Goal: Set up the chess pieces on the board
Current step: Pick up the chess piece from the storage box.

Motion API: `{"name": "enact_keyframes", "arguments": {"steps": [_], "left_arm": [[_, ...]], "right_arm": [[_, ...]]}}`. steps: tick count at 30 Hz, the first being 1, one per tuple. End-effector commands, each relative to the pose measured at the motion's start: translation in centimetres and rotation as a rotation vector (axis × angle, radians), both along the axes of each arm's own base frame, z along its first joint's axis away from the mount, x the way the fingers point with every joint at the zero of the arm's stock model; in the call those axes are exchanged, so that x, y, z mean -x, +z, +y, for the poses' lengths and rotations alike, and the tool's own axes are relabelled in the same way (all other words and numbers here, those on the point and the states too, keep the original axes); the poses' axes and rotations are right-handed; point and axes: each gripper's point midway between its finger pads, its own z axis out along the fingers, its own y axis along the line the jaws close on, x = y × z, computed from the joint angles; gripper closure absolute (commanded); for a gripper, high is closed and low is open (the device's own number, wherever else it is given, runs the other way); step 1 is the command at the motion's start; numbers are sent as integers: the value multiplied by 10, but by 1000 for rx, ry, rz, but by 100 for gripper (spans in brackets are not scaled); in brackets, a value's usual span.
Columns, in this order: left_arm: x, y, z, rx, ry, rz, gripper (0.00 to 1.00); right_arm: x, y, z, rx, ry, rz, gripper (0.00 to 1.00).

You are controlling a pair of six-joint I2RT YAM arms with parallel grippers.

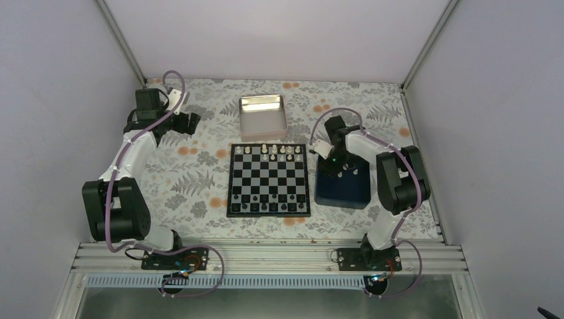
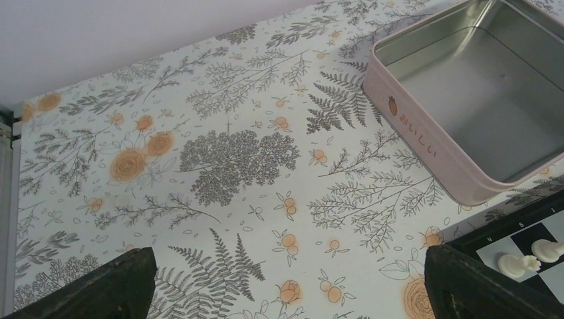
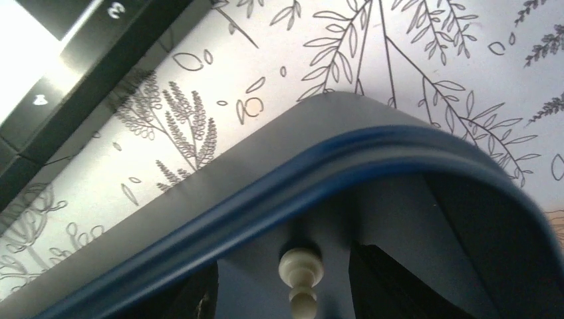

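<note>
The chequered board (image 1: 268,179) lies mid-table. Several cream chess pieces (image 1: 274,151) stand on its far rows; small dark pieces line the near row. The board's corner with two cream pieces (image 2: 519,264) shows in the left wrist view. My right gripper (image 1: 334,161) is lowered into the dark blue tray (image 1: 346,189). In the right wrist view it (image 3: 283,296) is open, with a cream pawn (image 3: 300,266) standing between the fingers (image 3: 399,286), a gap on each side. Two more cream pieces (image 1: 354,171) stand in the tray. My left gripper (image 1: 189,123) is open and empty at the far left (image 2: 286,292).
A shiny metal tin with pink sides (image 1: 262,116) stands empty behind the board and also shows in the left wrist view (image 2: 425,139). The board's black border (image 3: 100,60) lies just left of the blue tray's rim (image 3: 266,179). A floral cloth covers the table.
</note>
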Motion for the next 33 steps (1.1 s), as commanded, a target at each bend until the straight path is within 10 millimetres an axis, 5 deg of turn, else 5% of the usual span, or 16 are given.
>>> {"name": "enact_keyframes", "arguments": {"steps": [1,11,26,33], "left_arm": [[1,10,3,13,8,-33,0],[2,10,2,27,-4,-27,0],[5,7,2,49,-23,-16,0],[6,7,2,59,-30,-15,0]], "right_arm": [[-11,0,-1,31,-22,-43,49],[-8,-3,1,37,-16,-39,74],[-6,8,-4,60,-30,-56,75],[-6,8,-5,64,-27,-55,86]]}}
